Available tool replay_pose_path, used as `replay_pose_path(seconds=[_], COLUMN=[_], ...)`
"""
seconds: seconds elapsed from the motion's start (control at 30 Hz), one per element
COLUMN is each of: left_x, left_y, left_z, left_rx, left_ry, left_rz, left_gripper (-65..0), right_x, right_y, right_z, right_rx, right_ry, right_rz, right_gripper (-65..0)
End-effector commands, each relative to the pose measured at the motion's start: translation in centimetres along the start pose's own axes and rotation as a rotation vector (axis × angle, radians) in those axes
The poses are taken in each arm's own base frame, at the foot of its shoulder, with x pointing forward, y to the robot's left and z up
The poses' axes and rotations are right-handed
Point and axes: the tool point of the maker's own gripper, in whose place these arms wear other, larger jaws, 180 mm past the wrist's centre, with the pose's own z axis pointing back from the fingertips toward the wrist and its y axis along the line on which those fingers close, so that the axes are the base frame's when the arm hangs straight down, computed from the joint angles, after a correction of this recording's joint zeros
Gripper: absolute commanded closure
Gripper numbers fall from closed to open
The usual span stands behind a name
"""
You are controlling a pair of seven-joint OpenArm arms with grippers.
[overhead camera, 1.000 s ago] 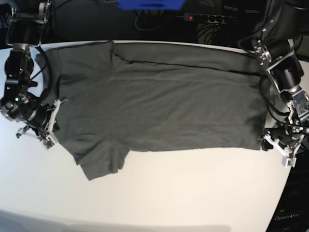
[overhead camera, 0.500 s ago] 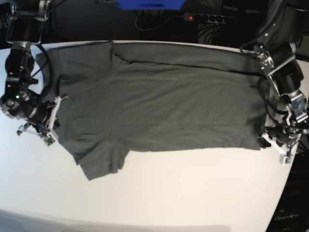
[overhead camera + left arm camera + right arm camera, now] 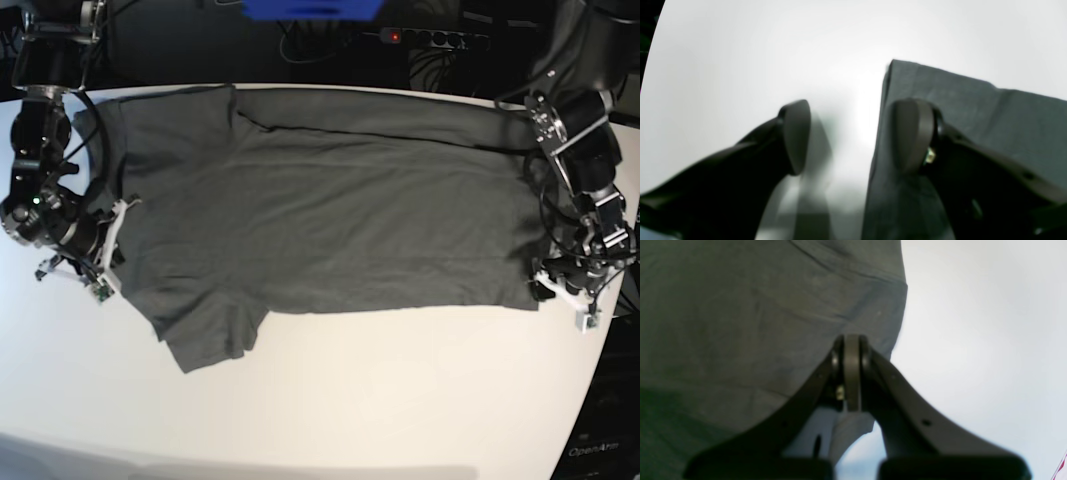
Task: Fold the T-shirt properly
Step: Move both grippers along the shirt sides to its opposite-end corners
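The dark grey T-shirt point(image 3: 320, 210) lies spread flat on the white table point(image 3: 400, 400), sleeves toward the left and hem toward the right. My right gripper point(image 3: 108, 250) is at the shirt's left edge, just above the lower sleeve point(image 3: 215, 340). In the right wrist view its fingers point(image 3: 870, 373) are pressed together above the cloth, and creases run toward them. My left gripper point(image 3: 562, 285) is at the hem's front right corner. It stands open point(image 3: 853, 136), one finger point(image 3: 796, 133) on bare table and the other over the cloth corner point(image 3: 973, 110).
A black power strip point(image 3: 425, 38) with a red light and cables lies behind the table, beside a blue object point(image 3: 312, 8). The table's curved edge runs close to the left gripper at the right. White tabletop stretches in front of the shirt.
The left arm has drawn slightly inward and down toward the hem corner. The right gripper has barely moved at the shirt's edge. The shirt lies as before.
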Motion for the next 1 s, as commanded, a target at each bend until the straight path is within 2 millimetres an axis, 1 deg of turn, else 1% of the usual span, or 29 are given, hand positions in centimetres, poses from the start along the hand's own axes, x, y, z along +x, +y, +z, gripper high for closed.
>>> replay_pose_path(seconds=[0.0,0.07,0.2,0.33,0.6,0.73,0.83,0.87,0.97], left_x=[3.1,2.7,1.5,1.8,1.6,1.0,0.8,0.7,-0.6], left_y=[0.4,-0.1,-0.6,-0.7,-0.9,-2.3,-2.4,-2.5,-2.7], left_z=[0.3,0.0,-0.5,-0.5,-0.6,-0.9,-1.0,-1.0,-1.2], left_rx=[0.010,-0.002,-0.017,-0.018,-0.026,-0.050,-0.053,-0.055,-0.061], left_ry=[-0.085,-0.084,-0.057,-0.077,-0.068,-0.057,-0.054,-0.051,-0.023], left_rz=[0.001,0.009,0.025,0.025,0.024,0.028,0.029,0.030,0.037], left_gripper=[-39.4,-39.4,-39.4,-39.4,-39.4,-39.4,-39.4,-39.4,-39.4], right_x=[1.1,1.2,1.3,1.3,1.3,1.3,1.4,1.4,1.5], right_y=[-1.2,-1.2,-0.8,-0.8,-0.7,-0.8,-0.8,-0.9,-0.9], right_z=[0.7,0.6,0.4,0.5,0.4,0.4,0.4,0.4,0.5], right_rx=[-0.033,-0.032,-0.023,-0.023,-0.022,-0.023,-0.024,-0.025,-0.026], right_ry=[-0.034,-0.034,-0.039,-0.040,-0.038,-0.039,-0.041,-0.042,-0.043], right_rz=[0.008,0.007,0.000,0.001,0.000,0.000,0.000,0.000,0.000], right_gripper=[-0.6,-0.6,-0.6,-0.6,-0.6,-0.6,-0.6,-0.6,-0.6])
